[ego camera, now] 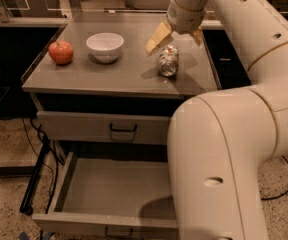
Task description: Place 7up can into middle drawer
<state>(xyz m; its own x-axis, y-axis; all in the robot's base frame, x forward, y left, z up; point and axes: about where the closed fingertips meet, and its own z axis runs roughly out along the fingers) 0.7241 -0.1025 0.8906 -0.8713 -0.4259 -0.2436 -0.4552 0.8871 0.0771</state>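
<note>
Three things sit on the grey bench (109, 76): a red apple (61, 52), a white bowl (105, 46) and the 7up can (167, 64), which lies on its side towards the right edge. Over the can's far end hangs the gripper (175, 43), jaws apart, one to each side (whether they touch it I cannot tell). Below, the upper drawer (84, 126) is shut; the middle drawer (114, 189) stands pulled out, its flat grey floor showing.

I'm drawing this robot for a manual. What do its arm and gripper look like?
The arm is glossy cream-white, built of fat rounded tubes with small dark oval recesses. The gripper, above the 7up can, has two flat pale-yellow fingers.
</note>
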